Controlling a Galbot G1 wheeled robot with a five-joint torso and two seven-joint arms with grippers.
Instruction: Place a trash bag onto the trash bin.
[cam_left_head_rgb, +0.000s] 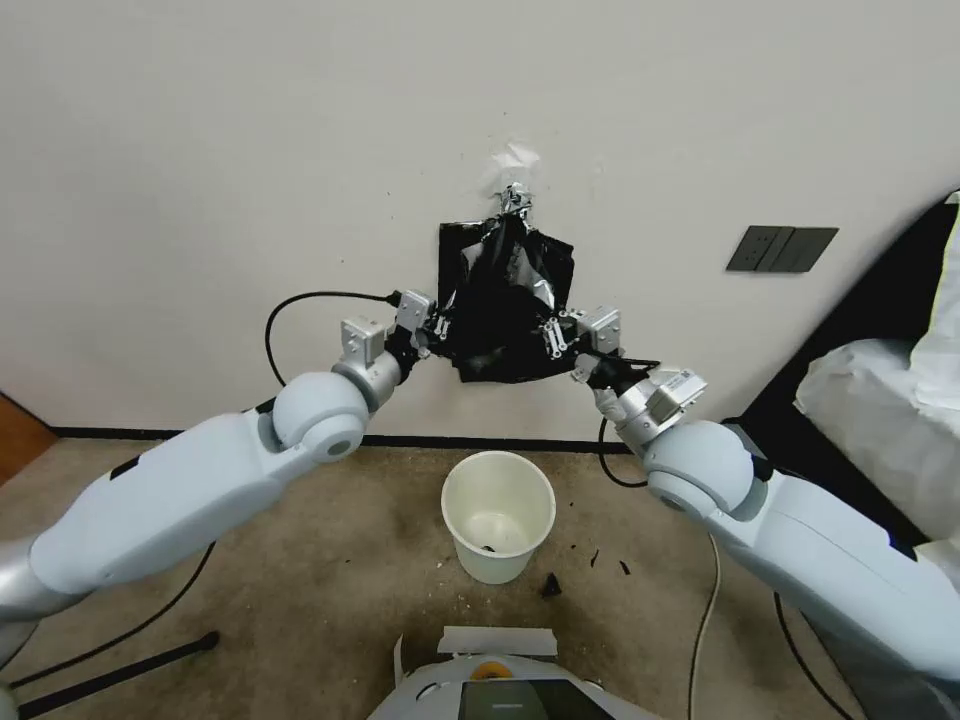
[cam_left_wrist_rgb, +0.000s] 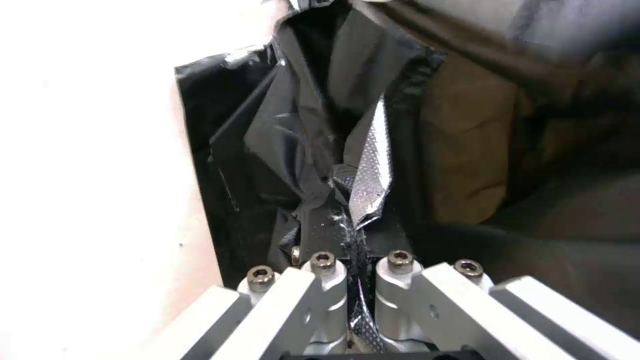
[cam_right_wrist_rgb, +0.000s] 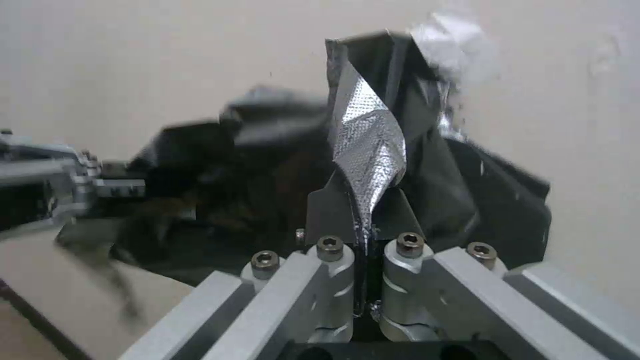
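Note:
The trash bag (cam_left_head_rgb: 506, 312), thin, glossy and crumpled, hangs against the wall below a silver clip (cam_left_head_rgb: 516, 198). My left gripper (cam_left_head_rgb: 441, 326) is shut on the bag's left edge and my right gripper (cam_left_head_rgb: 549, 336) on its right edge, both raised well above the floor. In the left wrist view the film (cam_left_wrist_rgb: 293, 135) is pinched in the left gripper (cam_left_wrist_rgb: 353, 227). The right wrist view shows a fold of the bag (cam_right_wrist_rgb: 368, 140) caught in the right gripper (cam_right_wrist_rgb: 364, 220). The trash bin (cam_left_head_rgb: 497, 515), round and off-white, stands open on the floor directly below the bag.
A dark wall socket plate (cam_left_head_rgb: 782, 249) is to the right. White plastic sheeting (cam_left_head_rgb: 880, 400) covers something at the right edge. Black scraps (cam_left_head_rgb: 550, 586) lie by the bin, cables (cam_left_head_rgb: 705, 620) run over the carpet, and my base (cam_left_head_rgb: 500, 690) is just in front of the bin.

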